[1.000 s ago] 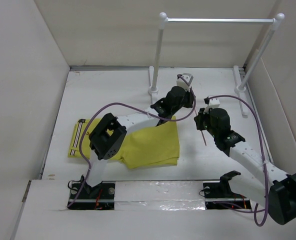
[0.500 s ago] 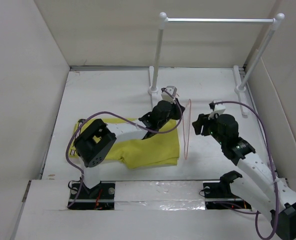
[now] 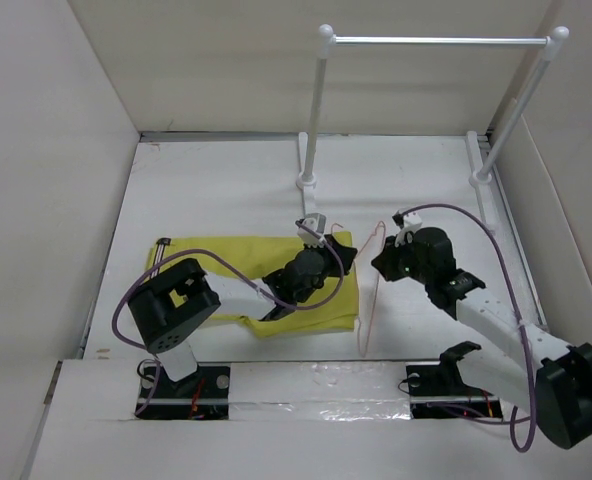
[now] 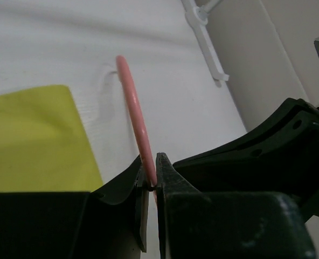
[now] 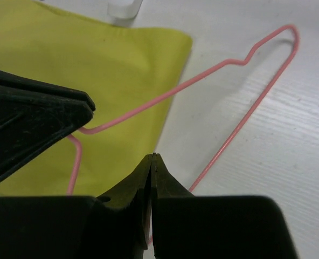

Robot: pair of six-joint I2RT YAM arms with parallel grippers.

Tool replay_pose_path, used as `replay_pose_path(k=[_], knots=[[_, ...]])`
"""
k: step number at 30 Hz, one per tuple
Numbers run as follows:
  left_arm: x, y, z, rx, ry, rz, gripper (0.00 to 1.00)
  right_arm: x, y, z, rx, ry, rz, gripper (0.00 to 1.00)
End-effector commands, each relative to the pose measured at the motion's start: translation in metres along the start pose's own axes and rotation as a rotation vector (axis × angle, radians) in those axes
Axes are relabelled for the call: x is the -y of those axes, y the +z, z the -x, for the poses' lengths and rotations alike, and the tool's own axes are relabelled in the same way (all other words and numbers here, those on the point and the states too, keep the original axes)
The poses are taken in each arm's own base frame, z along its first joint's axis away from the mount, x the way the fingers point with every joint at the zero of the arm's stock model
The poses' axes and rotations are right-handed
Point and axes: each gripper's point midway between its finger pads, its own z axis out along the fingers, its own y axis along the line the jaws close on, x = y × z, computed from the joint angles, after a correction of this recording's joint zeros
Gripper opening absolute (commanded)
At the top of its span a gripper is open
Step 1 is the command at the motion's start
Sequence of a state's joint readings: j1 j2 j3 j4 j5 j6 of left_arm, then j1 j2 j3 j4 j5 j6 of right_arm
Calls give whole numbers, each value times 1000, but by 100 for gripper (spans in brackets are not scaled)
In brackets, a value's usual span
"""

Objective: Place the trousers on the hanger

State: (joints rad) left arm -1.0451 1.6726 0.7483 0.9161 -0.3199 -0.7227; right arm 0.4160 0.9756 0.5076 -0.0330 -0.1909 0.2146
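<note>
The mustard-yellow trousers (image 3: 216,262) lie flat on the white table, left of centre; they also show in the left wrist view (image 4: 35,140) and the right wrist view (image 5: 95,70). The thin pink wire hanger (image 3: 368,300) lies just right of them, partly over their right edge. My left gripper (image 3: 346,250) is shut on the hanger wire (image 4: 135,113) near the hook's neck, above the trousers' right end. My right gripper (image 3: 378,265) is shut; the hanger's long wire (image 5: 219,151) runs in under its fingers, not clamped between them.
A white-posted rail with a metal bar (image 3: 436,41) stands at the back; its post bases (image 3: 306,180) are behind the grippers. Cardboard walls (image 3: 56,180) close in the left, back and right. Purple cables loop off both arms.
Both grippers have come nearer and lower, bringing the hanger down next to the trousers' right edge. The left gripper now sits over the trousers. The right gripper has shifted left.
</note>
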Motion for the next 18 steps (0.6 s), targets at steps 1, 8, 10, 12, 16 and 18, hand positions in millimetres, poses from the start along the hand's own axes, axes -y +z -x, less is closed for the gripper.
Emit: replay_pose_path(k=[1, 8, 10, 12, 16, 18], knots=[[-1, -9, 23, 124, -81, -9, 0, -23, 10, 12, 66, 6, 119, 9], [-45, -22, -11, 80, -46, 85, 0, -35, 37, -30, -44, 54, 143, 38], [-52, -24, -13, 76, -36, 102, 0, -33, 45, -44, -67, 72, 139, 43], [-54, -27, -19, 72, -37, 107, 0, -25, 52, -53, -86, 73, 107, 45], [-52, -26, -17, 73, -29, 101, 0, -17, 66, -73, -133, 87, 69, 49], [-55, -26, -17, 83, -27, 109, 0, -16, 71, -82, -151, 91, 64, 49]])
